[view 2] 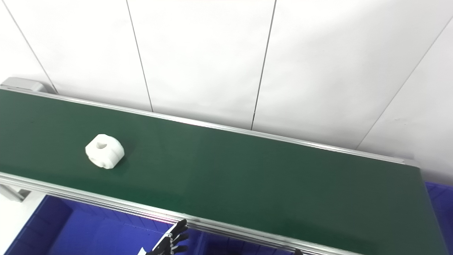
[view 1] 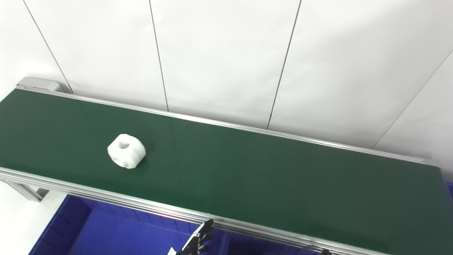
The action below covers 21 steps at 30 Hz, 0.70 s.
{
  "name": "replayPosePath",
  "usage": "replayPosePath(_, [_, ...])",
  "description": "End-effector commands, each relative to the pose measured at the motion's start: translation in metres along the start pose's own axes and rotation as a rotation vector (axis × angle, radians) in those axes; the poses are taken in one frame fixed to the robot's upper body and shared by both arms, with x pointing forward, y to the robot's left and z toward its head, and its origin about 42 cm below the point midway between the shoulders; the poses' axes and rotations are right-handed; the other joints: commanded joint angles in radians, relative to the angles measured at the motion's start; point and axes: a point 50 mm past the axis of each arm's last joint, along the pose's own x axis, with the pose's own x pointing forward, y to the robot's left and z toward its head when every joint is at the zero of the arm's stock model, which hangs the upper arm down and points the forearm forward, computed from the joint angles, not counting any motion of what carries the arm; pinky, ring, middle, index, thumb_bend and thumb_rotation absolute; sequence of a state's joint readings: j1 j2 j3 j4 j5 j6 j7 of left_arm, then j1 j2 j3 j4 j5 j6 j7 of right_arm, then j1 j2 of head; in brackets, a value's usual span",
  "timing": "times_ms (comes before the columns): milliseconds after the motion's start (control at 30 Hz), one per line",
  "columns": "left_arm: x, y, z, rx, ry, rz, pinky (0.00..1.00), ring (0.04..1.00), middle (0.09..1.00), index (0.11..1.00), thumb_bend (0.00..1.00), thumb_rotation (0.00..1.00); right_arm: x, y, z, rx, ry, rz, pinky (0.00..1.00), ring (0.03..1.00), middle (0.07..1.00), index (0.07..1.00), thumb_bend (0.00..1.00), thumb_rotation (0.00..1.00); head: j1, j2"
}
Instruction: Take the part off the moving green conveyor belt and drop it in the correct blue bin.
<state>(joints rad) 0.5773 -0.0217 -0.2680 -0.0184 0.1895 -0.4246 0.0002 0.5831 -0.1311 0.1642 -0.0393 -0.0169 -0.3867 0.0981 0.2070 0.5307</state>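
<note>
Only slim black segmented fingers (view 1: 203,235) of the left robot hand (view 1: 198,242) show, just below the silver aluminium conveyor rail (view 1: 106,194), with pale grey edges and a small white patch at their base. The right robot hand (view 1: 325,251) shows only as a tiny dark tip.

I can read no text, label, brand, number or sign anywhere: none on the dark green conveyor belt (view 1: 247,170), the white chunky plastic part (view 1: 126,151) or the blue plastic bin (view 1: 106,230).
</note>
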Motion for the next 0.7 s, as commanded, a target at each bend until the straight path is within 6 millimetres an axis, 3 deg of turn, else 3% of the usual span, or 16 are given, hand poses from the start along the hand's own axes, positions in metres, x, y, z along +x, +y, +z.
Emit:
replayPosePath(0, [0.002,-0.004,0.008,-0.010,-0.052,0.008,0.79,0.887,0.927,0.923,0.80,0.76,0.000,-0.005,0.009,-0.004,-0.049,-0.006,1.00,1.000,1.000,1.000,0.88,0.99,0.004,0.008])
replayPosePath(133, [0.004,-0.002,0.018,-0.006,-0.099,0.013,0.76,0.868,0.905,0.920,0.79,0.70,0.000,-0.006,0.011,-0.011,-0.052,-0.006,1.00,1.000,1.000,1.000,0.88,1.00,0.008,0.033])
replayPosePath(200, [0.003,0.002,0.031,0.010,-0.147,0.010,0.72,0.862,0.898,0.916,0.81,0.65,0.000,-0.006,0.013,-0.010,-0.051,-0.007,1.00,1.000,1.000,1.000,0.89,1.00,0.006,0.047])
replayPosePath(267, [0.007,0.012,0.059,0.081,-0.260,0.011,0.68,0.826,0.866,0.890,0.83,0.62,0.000,-0.007,0.015,-0.013,-0.054,-0.007,1.00,1.000,1.000,1.000,0.88,1.00,0.007,0.062])
replayPosePath(367, [0.023,0.040,0.105,0.214,-0.444,0.010,0.68,0.794,0.816,0.829,0.88,0.54,0.000,-0.010,0.017,-0.008,-0.054,-0.006,1.00,1.000,1.000,1.000,0.87,1.00,0.014,0.085])
replayPosePath(467, [0.043,0.073,0.139,0.404,-0.498,-0.013,0.64,0.775,0.838,0.851,0.89,0.49,0.002,-0.011,0.018,0.002,-0.055,-0.002,1.00,1.000,1.000,1.000,0.86,1.00,0.022,0.094])
replayPosePath(567, [0.062,0.100,0.162,0.596,-0.506,-0.019,0.63,0.784,0.862,0.870,0.89,0.45,0.004,-0.011,0.018,0.009,-0.056,0.002,1.00,1.000,1.000,1.000,0.87,1.00,0.026,0.095])
replayPosePath(667, [0.094,0.130,0.182,0.814,-0.502,-0.077,0.66,0.804,0.876,0.888,0.87,0.39,0.006,-0.011,0.018,0.016,-0.056,0.005,1.00,1.000,1.000,1.000,0.87,1.00,0.026,0.096])
